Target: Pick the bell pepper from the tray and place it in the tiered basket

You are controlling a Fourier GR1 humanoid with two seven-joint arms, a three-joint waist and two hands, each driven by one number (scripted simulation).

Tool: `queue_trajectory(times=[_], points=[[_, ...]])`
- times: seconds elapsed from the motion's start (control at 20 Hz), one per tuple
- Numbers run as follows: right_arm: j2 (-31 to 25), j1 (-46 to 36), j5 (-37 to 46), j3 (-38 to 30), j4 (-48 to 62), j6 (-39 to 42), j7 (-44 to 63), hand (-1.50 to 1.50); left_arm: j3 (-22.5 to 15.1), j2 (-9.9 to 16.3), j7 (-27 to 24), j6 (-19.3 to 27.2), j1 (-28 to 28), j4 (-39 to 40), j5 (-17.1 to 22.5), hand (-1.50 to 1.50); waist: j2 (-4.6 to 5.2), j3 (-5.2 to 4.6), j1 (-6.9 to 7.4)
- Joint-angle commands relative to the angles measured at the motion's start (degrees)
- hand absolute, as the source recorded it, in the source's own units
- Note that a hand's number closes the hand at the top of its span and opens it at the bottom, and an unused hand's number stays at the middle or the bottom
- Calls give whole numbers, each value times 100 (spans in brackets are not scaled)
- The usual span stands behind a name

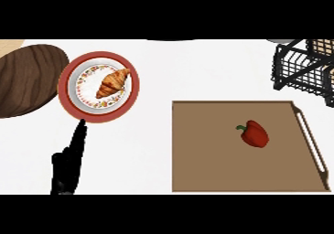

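Only one hand shows: the robot's black left hand (67, 170), coming up from the lower edge at the left of the head view. Its fingers (79, 135) are held straight and close together, tapering to a narrow tip that points up and slightly to the right. The broader palm lies below the fingers, near the edge. Nothing is held between the fingers.
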Motion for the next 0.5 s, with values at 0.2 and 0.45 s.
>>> queue_trajectory(times=[0.2,0.45], points=[[320,904,1154,249,-2300,-1440,1299,-150,167,129,276,-320,-44,74,139,0,17,-23,-2],[769,1099,2023,607,-2904,-1843,1884,-150,312,97,176,-476,9,138,91,0,42,-15,94]])
